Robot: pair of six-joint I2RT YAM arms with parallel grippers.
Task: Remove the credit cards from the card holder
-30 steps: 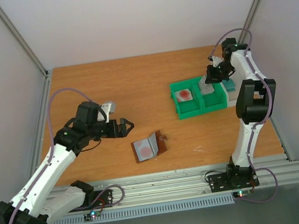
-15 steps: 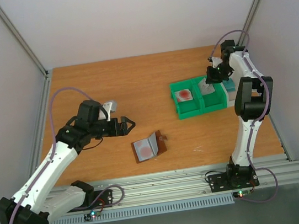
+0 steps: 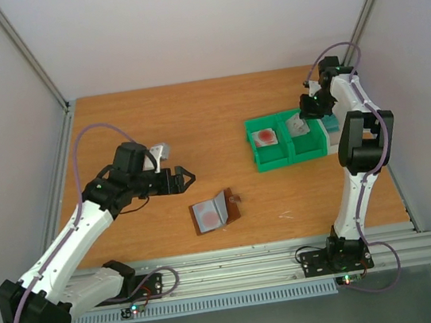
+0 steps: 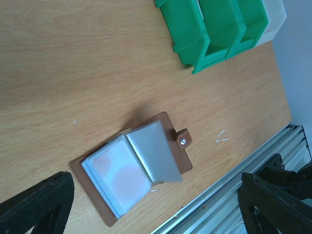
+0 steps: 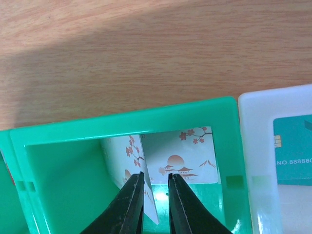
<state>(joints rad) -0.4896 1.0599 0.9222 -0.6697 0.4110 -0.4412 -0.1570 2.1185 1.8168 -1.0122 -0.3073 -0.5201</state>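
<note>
The brown card holder (image 3: 216,211) lies open on the table, and it also shows in the left wrist view (image 4: 136,168). A pale pinkish card with a red blot (image 4: 117,175) sits in its clear sleeve, and a grey leaf (image 4: 153,153) stands half up. My left gripper (image 3: 183,180) is open and empty, up and left of the holder. My right gripper (image 5: 155,175) hangs inside the middle green bin (image 5: 122,127) with its jaws a narrow gap apart. A white blossom-print card (image 5: 127,156) leans by its left finger, and another (image 5: 185,156) lies flat below.
The left green bin (image 3: 255,154) holds a pinkish card with a red blot (image 3: 266,137). A white bin (image 5: 253,161) to the right holds a teal card (image 5: 294,148). The aluminium rail (image 3: 238,267) runs along the table's near edge.
My left arm has shifted a little to the right, toward the card holder. My right gripper has stayed over the green bins, moving only slightly.
</note>
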